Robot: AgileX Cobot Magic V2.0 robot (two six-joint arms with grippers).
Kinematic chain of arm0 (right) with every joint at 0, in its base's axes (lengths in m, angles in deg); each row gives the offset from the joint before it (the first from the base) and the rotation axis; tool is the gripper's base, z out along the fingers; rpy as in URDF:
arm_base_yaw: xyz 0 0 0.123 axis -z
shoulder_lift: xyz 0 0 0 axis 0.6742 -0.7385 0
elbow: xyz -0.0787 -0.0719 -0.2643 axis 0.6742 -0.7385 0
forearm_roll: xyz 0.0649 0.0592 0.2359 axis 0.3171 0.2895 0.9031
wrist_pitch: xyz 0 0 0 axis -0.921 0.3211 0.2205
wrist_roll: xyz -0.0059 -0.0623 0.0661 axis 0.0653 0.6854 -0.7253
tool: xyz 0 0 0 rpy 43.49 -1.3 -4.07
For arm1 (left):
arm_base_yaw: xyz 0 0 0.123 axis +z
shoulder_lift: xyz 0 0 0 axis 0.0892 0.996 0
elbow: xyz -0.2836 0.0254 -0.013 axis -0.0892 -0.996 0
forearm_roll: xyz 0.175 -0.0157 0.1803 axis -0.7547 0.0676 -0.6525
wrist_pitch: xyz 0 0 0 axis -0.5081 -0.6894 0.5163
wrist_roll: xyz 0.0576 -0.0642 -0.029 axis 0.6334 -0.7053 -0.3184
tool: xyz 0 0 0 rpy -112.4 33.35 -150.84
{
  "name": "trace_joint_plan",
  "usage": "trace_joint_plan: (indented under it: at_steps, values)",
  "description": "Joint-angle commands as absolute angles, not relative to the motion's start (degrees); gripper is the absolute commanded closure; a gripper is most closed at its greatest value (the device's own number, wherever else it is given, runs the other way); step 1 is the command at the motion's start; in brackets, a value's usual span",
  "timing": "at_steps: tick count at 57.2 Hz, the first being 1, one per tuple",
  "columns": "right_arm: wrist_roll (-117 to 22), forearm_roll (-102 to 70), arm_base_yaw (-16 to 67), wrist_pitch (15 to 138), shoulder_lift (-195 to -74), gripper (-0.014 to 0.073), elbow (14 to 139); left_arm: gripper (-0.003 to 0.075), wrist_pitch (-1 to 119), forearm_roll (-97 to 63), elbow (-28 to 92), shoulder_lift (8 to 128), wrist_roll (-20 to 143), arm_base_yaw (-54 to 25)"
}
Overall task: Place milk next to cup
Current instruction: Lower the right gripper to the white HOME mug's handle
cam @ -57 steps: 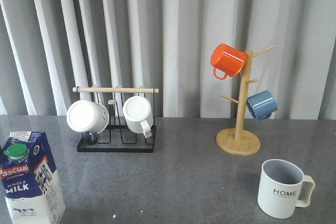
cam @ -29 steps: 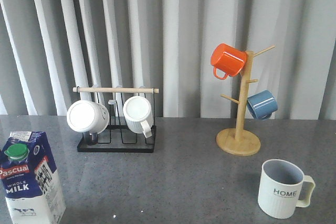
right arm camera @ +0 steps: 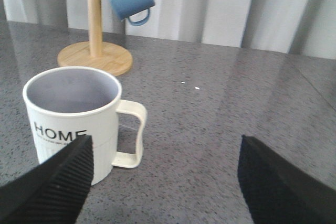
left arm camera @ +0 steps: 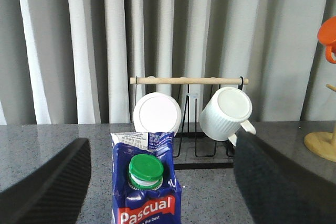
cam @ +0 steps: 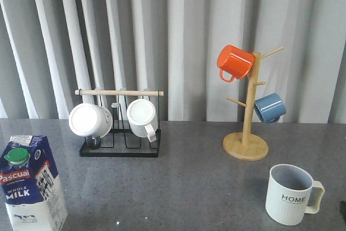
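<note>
The milk [cam: 33,185] is a blue and white carton with a green cap, standing upright at the table's front left. In the left wrist view the milk [left arm camera: 148,192] stands between the wide-open jaws of my left gripper [left arm camera: 160,182], untouched by either finger. The cup [cam: 289,194], off-white with "HOME" lettering, stands at the front right with its handle to the right. My right gripper [right arm camera: 165,182] is open and empty, low over the table just right of the cup [right arm camera: 73,114]; its left finger [right arm camera: 52,182] is in front of the cup's base.
A black wire rack [cam: 120,150] with a wooden bar holds two white mugs at the back left. A wooden mug tree [cam: 246,145] at the back right carries an orange mug [cam: 234,62] and a blue mug [cam: 269,107]. Grey curtains hang behind the table.
A small dark shape has come into the front view at the lower right edge, beside the cup. The milk and cup have not moved.
</note>
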State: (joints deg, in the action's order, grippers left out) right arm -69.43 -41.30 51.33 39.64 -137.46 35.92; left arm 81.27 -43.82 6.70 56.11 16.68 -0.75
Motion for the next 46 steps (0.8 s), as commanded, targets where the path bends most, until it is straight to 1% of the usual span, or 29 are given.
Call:
trace_joint_plan:
  at_steps: [1,6,11,28,46]
  values:
    - [-75.18,-50.28,53.55,28.84,-141.28,0.0052,37.44,0.0185,85.47,-43.70,8.70,55.80,16.14,-0.59]
    - [-77.77,-51.74,55.18,24.87,-145.05,0.0052,37.44,0.0185,85.47,-43.70,8.70,55.80,16.14,-0.59]
    - [-77.56,-51.79,55.89,20.36,-148.30,0.0052,37.44,0.0185,85.47,-43.70,8.70,55.80,16.14,-0.59]
    - [-75.82,-50.27,55.89,7.13,-159.41,0.0052,37.44,0.0185,85.47,-43.70,8.70,55.80,16.14,-0.59]
    - [-73.67,-44.54,55.89,0.90,-166.61,0.0053,37.49,0.0185,85.47,-43.70,8.70,55.80,16.14,-0.59]
